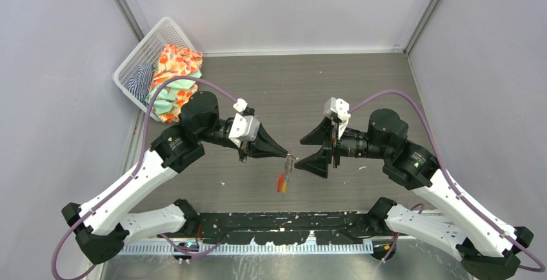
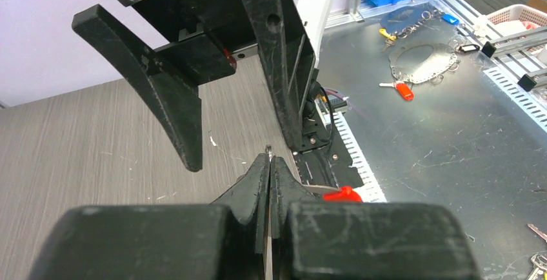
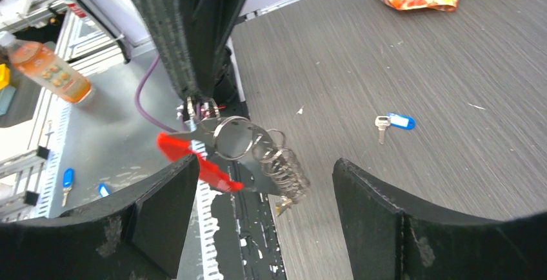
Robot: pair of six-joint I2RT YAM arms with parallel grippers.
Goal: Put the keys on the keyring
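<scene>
1. Surface: grey wood-grain table (image 1: pixel 290 93) with plain pale walls on three sides. A white basket (image 1: pixel 139 57) sits in the far left corner, holding patterned clothes (image 1: pixel 177 67).
2. My left claw (image 1: pixel 288 157) is pinched tight on the keyring (image 3: pixel 235 138) and holds it up off the table at mid-table. Its red tag (image 3: pixel 193 157) and chain cluster dangle below.
3. My right claw (image 1: pixel 298 152) faces it with fingers spread wide, one on each side of the ring. Neither finger touches it.
4. The blue key (image 3: pixel 393 121) lies flat on the table, well apart from the ring, with bare table all around it.
5. The yellow-orange key (image 1: pixel 284 187) hangs under the cluster beside the tag.
6. Open room: bare table beyond both claws, up to the far wall. The near edge is bounded by a black mounting strip (image 1: pixel 277 228).
7. Hard to make out: whether the yellow-orange key is threaded on the ring. From above I cannot make out the blue key. My own fingers cover where I grip the ring.
</scene>
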